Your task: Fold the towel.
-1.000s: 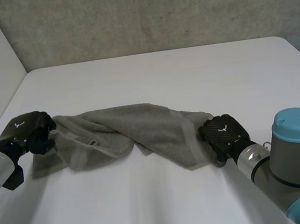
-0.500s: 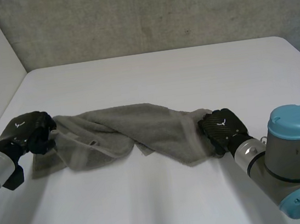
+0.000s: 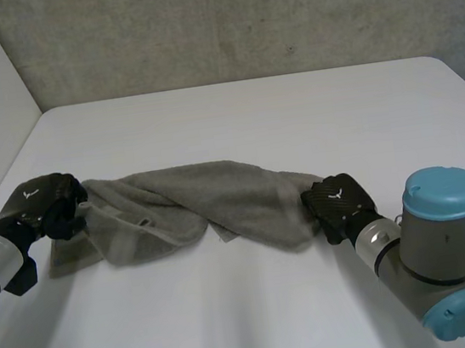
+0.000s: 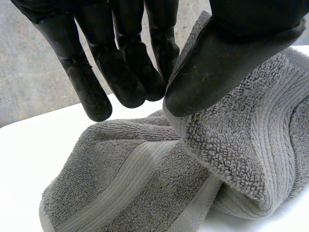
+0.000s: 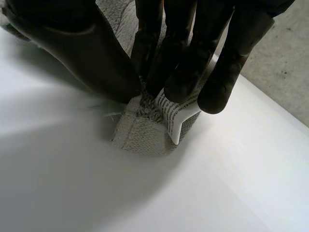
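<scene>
Pinching opposite ends of towel (image 3: pixel 210 198) on white table (image 3: pixel 250 111): left hand (image 3: pixel 44 207), right hand (image 3: pixel 337 203).

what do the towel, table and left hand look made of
The towel looks like grey terry, probably cotton: matte looped pile with a flat woven band. The table is smooth white, laminate or painted board perhaps: no grain shows. The left hand seems black moulded plastic or rubber, with a dull sheen.
</scene>
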`<state>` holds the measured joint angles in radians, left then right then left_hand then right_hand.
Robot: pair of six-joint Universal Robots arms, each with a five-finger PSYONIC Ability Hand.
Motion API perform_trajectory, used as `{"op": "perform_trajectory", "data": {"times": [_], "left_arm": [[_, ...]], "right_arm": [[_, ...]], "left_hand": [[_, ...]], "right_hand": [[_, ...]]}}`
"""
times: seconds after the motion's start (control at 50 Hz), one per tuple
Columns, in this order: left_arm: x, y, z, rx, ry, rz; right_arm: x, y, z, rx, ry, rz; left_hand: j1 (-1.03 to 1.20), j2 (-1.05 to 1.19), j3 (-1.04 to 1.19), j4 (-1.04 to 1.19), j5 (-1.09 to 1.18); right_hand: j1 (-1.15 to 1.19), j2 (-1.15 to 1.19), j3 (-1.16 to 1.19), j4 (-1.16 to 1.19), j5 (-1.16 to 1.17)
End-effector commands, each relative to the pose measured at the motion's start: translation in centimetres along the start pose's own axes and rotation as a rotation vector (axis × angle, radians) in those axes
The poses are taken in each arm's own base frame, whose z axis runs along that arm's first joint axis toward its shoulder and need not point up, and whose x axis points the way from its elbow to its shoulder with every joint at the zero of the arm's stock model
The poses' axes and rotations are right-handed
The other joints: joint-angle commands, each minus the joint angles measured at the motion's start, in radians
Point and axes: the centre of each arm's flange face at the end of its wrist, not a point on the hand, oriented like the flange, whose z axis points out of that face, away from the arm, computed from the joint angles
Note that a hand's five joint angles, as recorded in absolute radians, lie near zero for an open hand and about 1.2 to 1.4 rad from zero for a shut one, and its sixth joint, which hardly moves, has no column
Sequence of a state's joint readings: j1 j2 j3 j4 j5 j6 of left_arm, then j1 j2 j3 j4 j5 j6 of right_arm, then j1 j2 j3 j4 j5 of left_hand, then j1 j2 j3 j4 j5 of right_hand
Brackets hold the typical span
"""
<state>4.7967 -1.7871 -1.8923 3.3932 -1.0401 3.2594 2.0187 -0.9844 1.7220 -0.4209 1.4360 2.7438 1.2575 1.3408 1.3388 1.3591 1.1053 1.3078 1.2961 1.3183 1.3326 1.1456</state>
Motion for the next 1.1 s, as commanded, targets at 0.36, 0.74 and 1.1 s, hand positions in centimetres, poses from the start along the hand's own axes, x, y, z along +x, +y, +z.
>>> {"op": "perform_trajectory", "data": {"times": [0.36,0.74,1.1], "left_arm": [[-0.1,-1.9,-0.5,0.056,-0.012,-0.009],[-1.3,-18.0,-4.3,0.497,0.015,-0.197],[-2.5,-10.1,7.9,0.265,0.017,-0.336]], "right_arm": [[7.0,-12.2,-3.7,0.248,0.11,0.083],[17.6,-26.3,-10.4,0.425,0.235,0.085],[14.6,-20.2,1.8,0.181,0.153,-0.12]], "left_hand": [[0.139,0.056,0.058,0.037,0.116],[0.139,0.056,0.058,0.037,0.116],[0.139,0.056,0.058,0.037,0.116]], "right_hand": [[0.089,0.1,0.078,0.064,0.076],[0.089,0.1,0.078,0.064,0.076],[0.089,0.1,0.078,0.064,0.076]]}}
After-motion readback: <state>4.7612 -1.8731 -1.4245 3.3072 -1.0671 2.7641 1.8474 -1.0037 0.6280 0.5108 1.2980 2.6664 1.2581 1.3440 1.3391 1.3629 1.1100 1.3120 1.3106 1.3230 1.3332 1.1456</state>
